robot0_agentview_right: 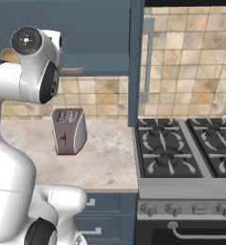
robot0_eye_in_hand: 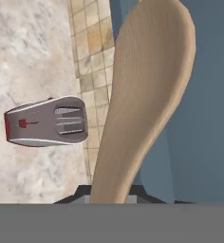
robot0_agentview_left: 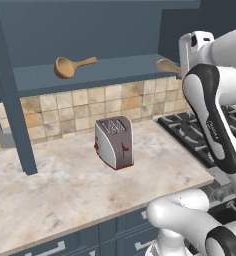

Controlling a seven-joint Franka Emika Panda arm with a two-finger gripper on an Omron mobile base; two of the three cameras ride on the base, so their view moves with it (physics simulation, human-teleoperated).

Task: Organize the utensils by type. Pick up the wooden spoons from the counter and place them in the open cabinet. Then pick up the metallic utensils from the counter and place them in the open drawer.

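Carrying a second wooden spoon (robot0_eye_in_hand: 147,95) up toward the open cabinet (robot0_agentview_left: 110,72) was the step we judged to be in hand. One wooden spoon on the shelf (robot0_agentview_left: 70,66) already lay at the upper left of the left base view, bowl to the left, handle pointing right, flat on the cabinet floor. That placement fitted the sorting rule: wood goes up in the cabinet, metal goes to the drawer.

In the hand view the held spoon rose from the bottom centre to the top of the frame, its broad pale bowl tilted toward the upper right. Its narrower end ran down between the dark finger tips at the lower edge, so the gripper (robot0_eye_in_hand: 111,192) was clenched on the spoon, grasping it low on the handle side. We could not see the pads themselves clearly; only their dark tops showed on either side of the wood.

In the left base view the bowl of this spoon poked out at the upper right, just left of the white hand, level with the shelf edge. We took it to be near the cabinet opening, whether over the shelf or short of it we could not tell.

Below, the counter (robot0_agentview_left: 55,190) carried a toaster (robot0_agentview_left: 114,142), standing well apart from the spoon. A stove (robot0_agentview_right: 182,153) sat right of the counter in the right base view.
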